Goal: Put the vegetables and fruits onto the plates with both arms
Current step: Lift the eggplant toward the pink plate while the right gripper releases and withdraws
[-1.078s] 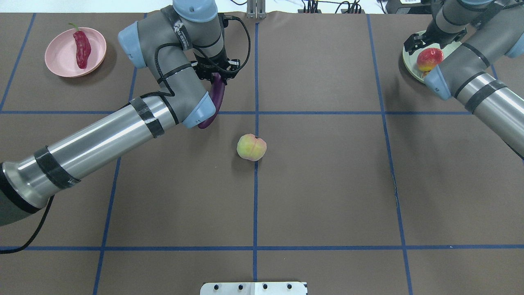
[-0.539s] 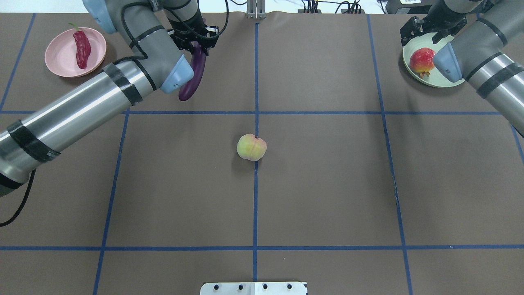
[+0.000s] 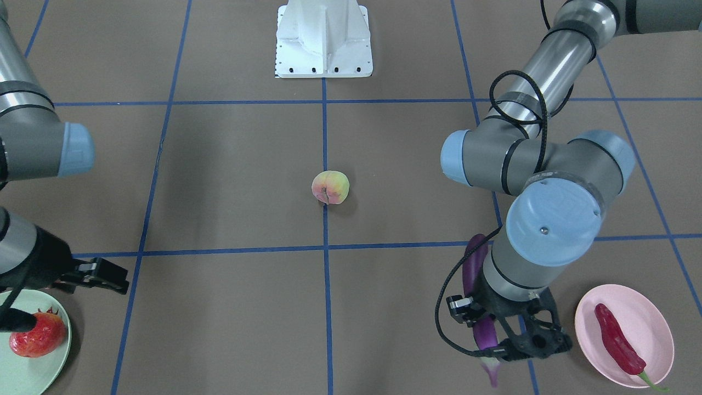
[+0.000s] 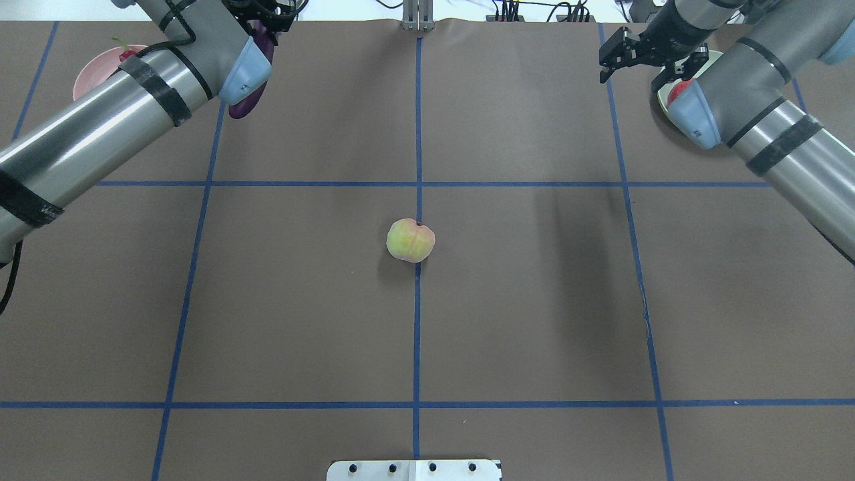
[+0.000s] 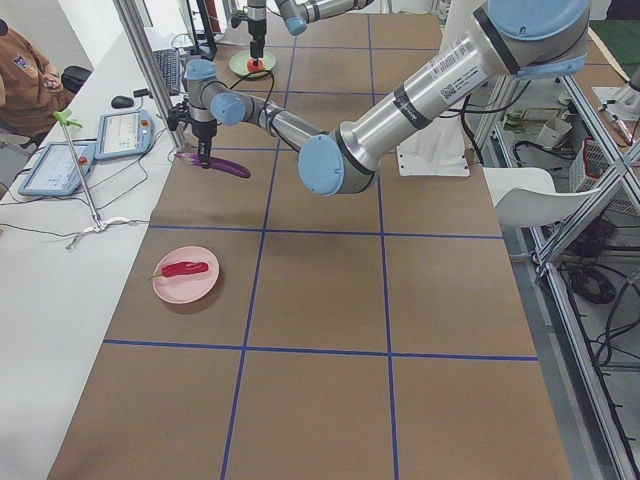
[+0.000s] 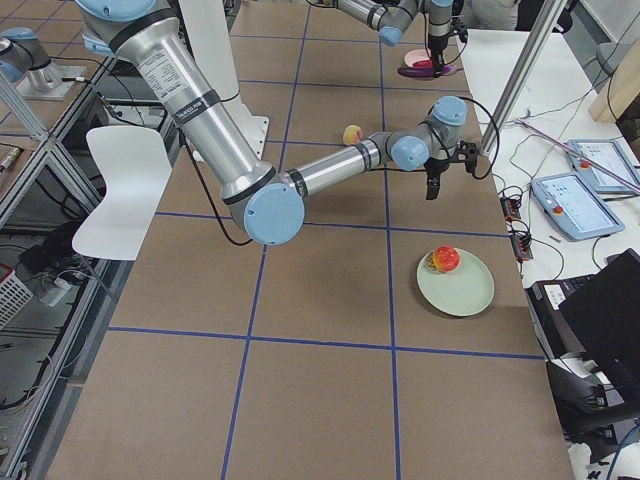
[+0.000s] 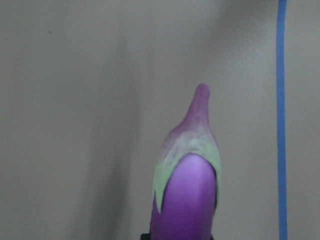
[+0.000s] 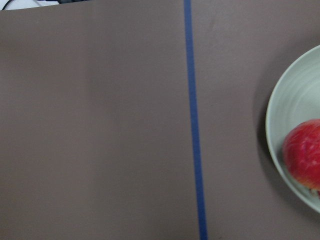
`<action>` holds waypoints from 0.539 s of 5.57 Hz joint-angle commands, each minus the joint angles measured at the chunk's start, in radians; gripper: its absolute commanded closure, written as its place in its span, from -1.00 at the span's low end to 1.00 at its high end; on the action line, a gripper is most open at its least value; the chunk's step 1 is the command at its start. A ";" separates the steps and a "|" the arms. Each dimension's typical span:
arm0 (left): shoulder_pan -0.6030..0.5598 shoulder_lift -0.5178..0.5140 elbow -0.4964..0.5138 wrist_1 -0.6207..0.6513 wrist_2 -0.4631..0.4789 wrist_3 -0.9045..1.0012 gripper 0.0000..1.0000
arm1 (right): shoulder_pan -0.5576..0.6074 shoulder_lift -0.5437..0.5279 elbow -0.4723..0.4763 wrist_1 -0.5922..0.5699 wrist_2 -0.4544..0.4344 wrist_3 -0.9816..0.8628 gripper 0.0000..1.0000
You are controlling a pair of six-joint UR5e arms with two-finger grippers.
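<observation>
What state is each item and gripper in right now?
eggplant: clamped in the left gripper, aloft, beside the pink plate.
chili: lying on the pink plate.
peach: loose on the table.
red fruit: resting on the green plate.
right gripper: open, empty, beside the green plate.

My left gripper [image 4: 266,19] clamps the eggplant [image 4: 244,105], which juts out from the jaws. My right gripper [image 4: 631,77] hangs spread, the mint plate [image 4: 660,101] just beside its jaws. The peach [image 4: 410,240] lies well apart from both.
</observation>
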 commanded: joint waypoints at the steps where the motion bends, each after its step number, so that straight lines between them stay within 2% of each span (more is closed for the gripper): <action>1: -0.053 0.001 0.085 -0.003 0.108 0.108 1.00 | -0.114 0.046 0.028 0.000 -0.069 0.194 -0.99; 3: -0.119 0.002 0.162 -0.006 0.181 0.144 1.00 | -0.224 0.109 0.025 -0.003 -0.144 0.311 -0.99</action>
